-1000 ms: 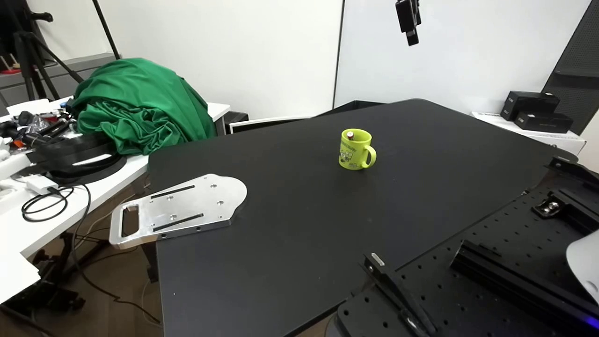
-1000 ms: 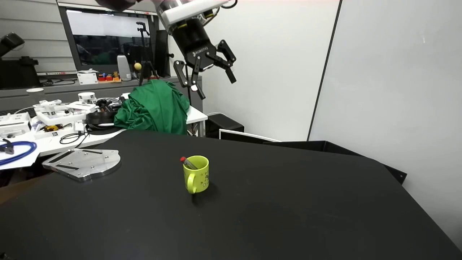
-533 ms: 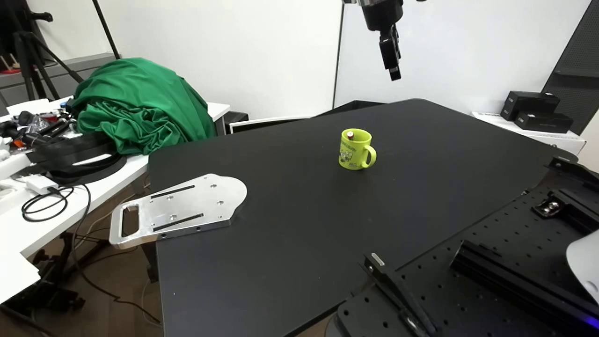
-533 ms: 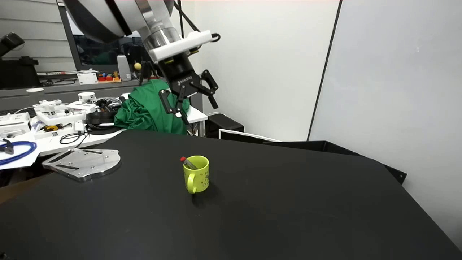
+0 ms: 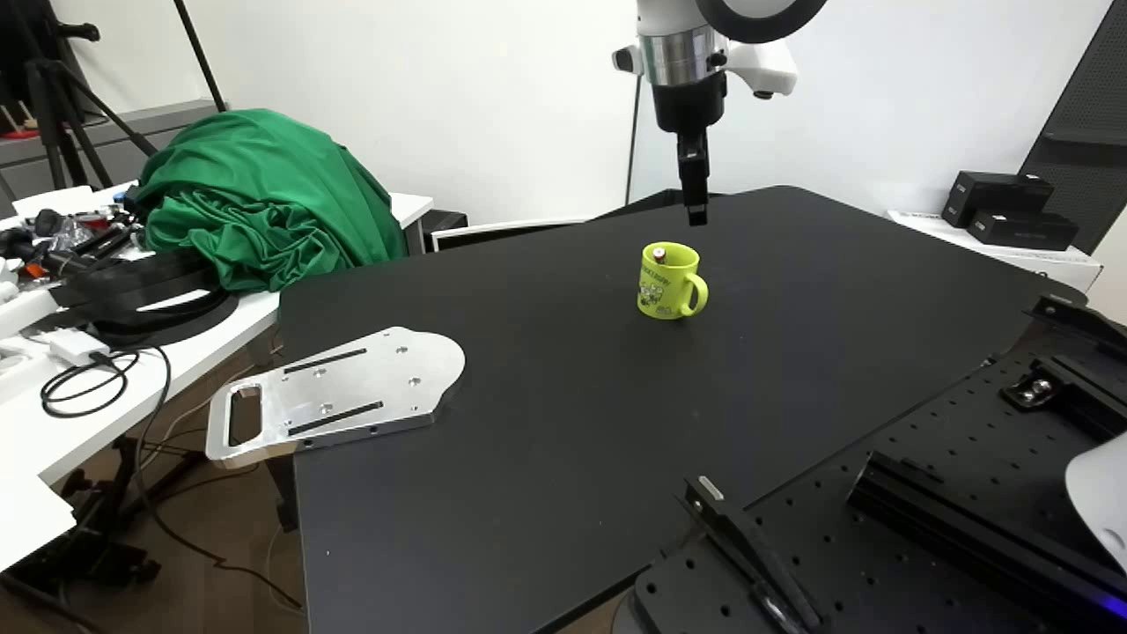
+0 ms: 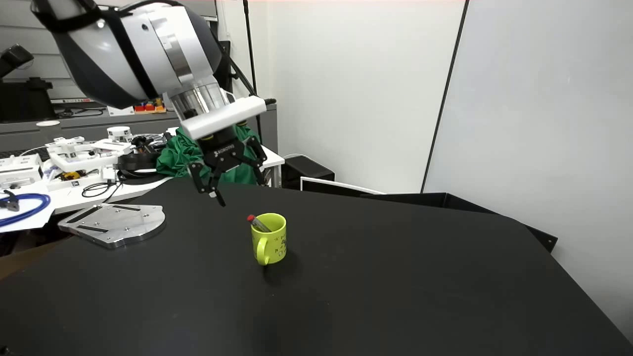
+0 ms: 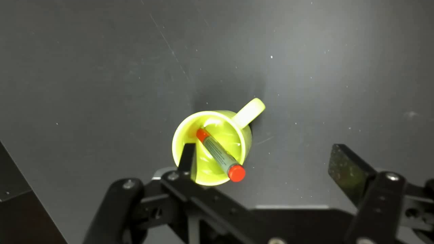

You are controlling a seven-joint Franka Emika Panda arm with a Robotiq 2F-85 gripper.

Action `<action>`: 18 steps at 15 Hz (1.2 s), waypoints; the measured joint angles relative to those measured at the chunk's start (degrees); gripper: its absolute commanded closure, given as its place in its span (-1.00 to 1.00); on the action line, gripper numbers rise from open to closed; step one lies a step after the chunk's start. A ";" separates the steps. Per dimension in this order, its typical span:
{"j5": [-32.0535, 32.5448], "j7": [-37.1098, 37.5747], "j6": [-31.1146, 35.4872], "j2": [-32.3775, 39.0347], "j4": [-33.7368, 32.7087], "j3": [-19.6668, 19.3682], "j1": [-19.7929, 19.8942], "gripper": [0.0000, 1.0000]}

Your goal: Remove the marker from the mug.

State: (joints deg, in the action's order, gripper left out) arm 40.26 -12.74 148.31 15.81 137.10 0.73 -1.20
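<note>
The lime mug (image 5: pixel 662 298) stands upright on the black table, and it also shows in an exterior view (image 6: pixel 278 247) and in the wrist view (image 7: pixel 249 113). The marker (image 7: pixel 218 156) has a grey body and red ends. It leans inside the mug, with its upper red end sticking out over the rim; this end also shows in both exterior views (image 5: pixel 659 254) (image 6: pixel 251 218). My gripper (image 7: pixel 262 152) is open and empty above the table. In the wrist view its left finger overlaps the mug's rim, and the marker lies between the fingers, nearer the left. In an exterior view the gripper (image 6: pixel 242 194) is above the mug's height, apart from it.
A silver metal plate (image 5: pixel 352 387) lies at the table's edge. A green cloth (image 5: pixel 264 194) covers things on a white side table. A black perforated base with rails (image 5: pixel 792 528) adjoins the table (image 5: pixel 546 493). Black boxes (image 5: pixel 1004 211) stand beyond the table.
My gripper has come down a long way toward the mug, moving down and left in both exterior views. It stays open. The mug and the marker have not moved.
</note>
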 measured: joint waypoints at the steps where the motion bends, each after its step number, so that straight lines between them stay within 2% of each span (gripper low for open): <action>1: 0.00 0.00 1.67 1.10 -0.15 0.09 -0.23 -1.00; 5: 1.02 0.37 6.50 5.43 -2.09 -0.55 -1.38 -1.00; 11: 10.40 6.61 12.14 12.25 -7.18 -6.25 -4.94 -1.00; 16: 12.67 8.87 13.17 16.07 -8.86 -9.39 -6.61 -1.00; 17: 12.68 9.06 13.20 16.62 -8.94 -9.73 -6.86 -0.58; 18: 12.68 9.22 13.22 17.12 -9.01 -10.01 -7.11 -0.46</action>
State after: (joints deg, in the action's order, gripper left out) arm 52.94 -3.52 161.54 32.93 128.09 -9.28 -8.31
